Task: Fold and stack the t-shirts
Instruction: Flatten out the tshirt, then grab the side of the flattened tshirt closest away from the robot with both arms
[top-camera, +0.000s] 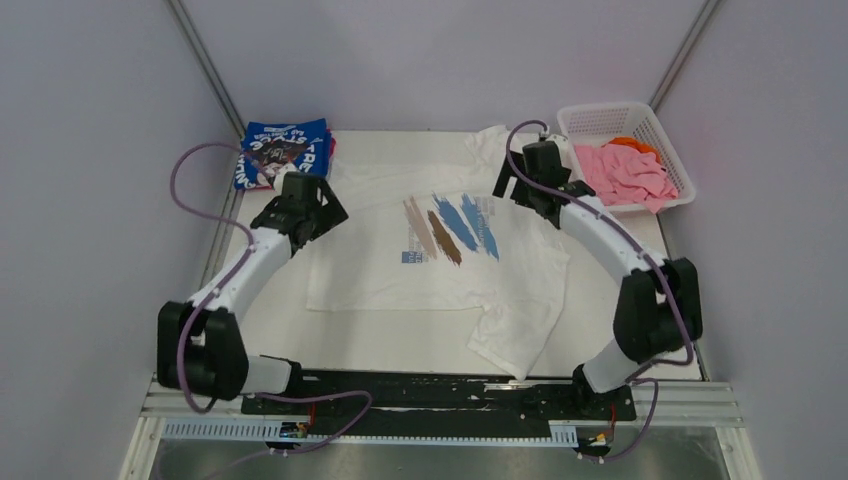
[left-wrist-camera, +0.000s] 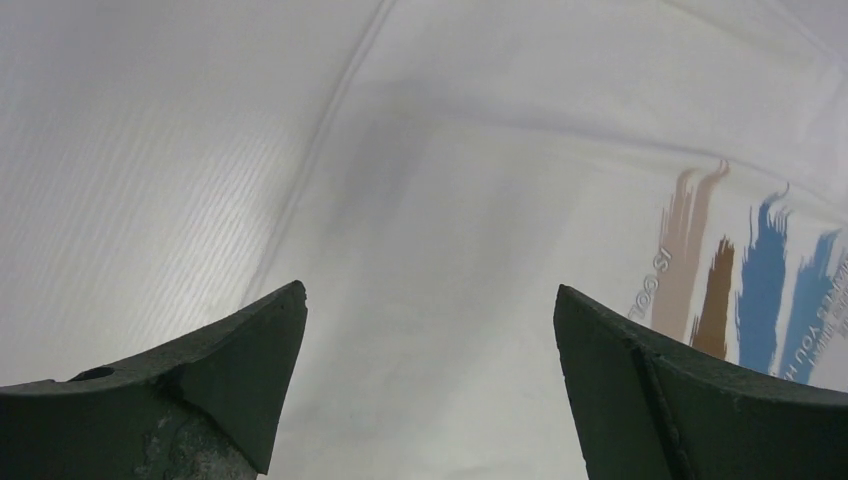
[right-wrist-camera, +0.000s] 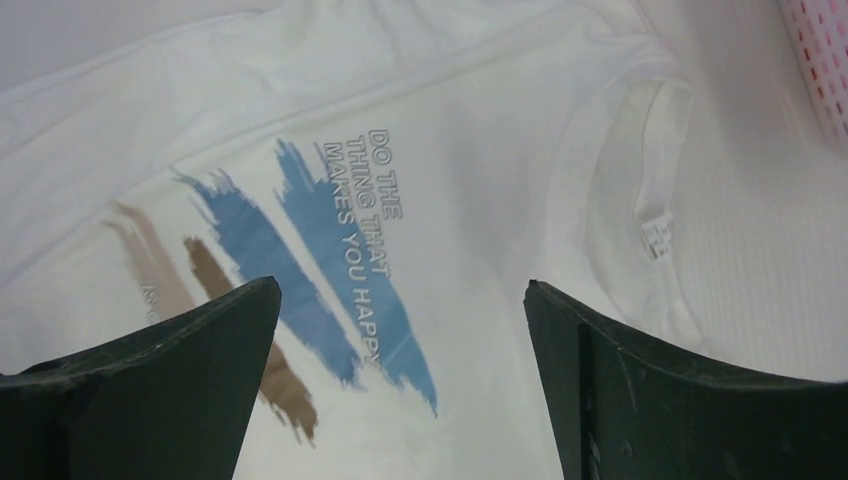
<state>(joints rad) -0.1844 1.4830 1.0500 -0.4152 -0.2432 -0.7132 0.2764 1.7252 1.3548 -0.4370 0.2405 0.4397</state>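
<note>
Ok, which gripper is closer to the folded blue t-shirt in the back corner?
Left. The left gripper hovers just in front of the blue t-shirt, over the left edge of the white t-shirt. The right gripper is far off to the right, over that shirt's other side.

The light falls soft and even, bright without glare. From above, the arms throw only faint shadows on the table (top-camera: 380, 345), and the wall beside the basket (top-camera: 598, 120) picks up a pinkish tint. In the left wrist view a dim grey shadow lies across the white t-shirt (left-wrist-camera: 420, 200), and the fingers (left-wrist-camera: 200, 390) look dark and slightly soft. In the right wrist view the shirt's lettering is sharp.
</note>
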